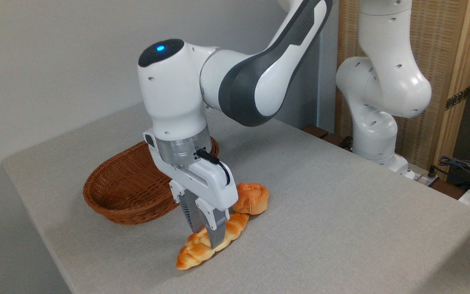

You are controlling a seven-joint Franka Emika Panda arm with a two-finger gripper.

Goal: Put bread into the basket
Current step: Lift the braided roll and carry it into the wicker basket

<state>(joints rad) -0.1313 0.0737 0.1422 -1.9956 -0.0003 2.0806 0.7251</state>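
1. Two bread pieces lie on the grey table [341,196], towards its near edge: the long braided bread [194,251] and a small round bun [252,197], which sits just beside the loaf's far tip, perhaps touching it.
2. The gripper [205,239] stands upright over the middle of the bread, its fingers down either side of the loaf. They look pressed against the crust, though the contact itself is hidden by the front finger; I judge it pinching the bread, which rests on the table, not yet lifted.
3. The basket [108,196] sits behind the gripper, nearer the table's left edge, and nothing shows in the part of it in view.
4. Risks from here, as judgement:
   - The crust is glossy and the loaf tapers, so a narrow pinch at mid-length may let it pivot or slip out on lifting.
   - The bun is so close that raising the loaf could nudge or drag it.
   - A low carry could catch a drooping end on the basket's thick rim.
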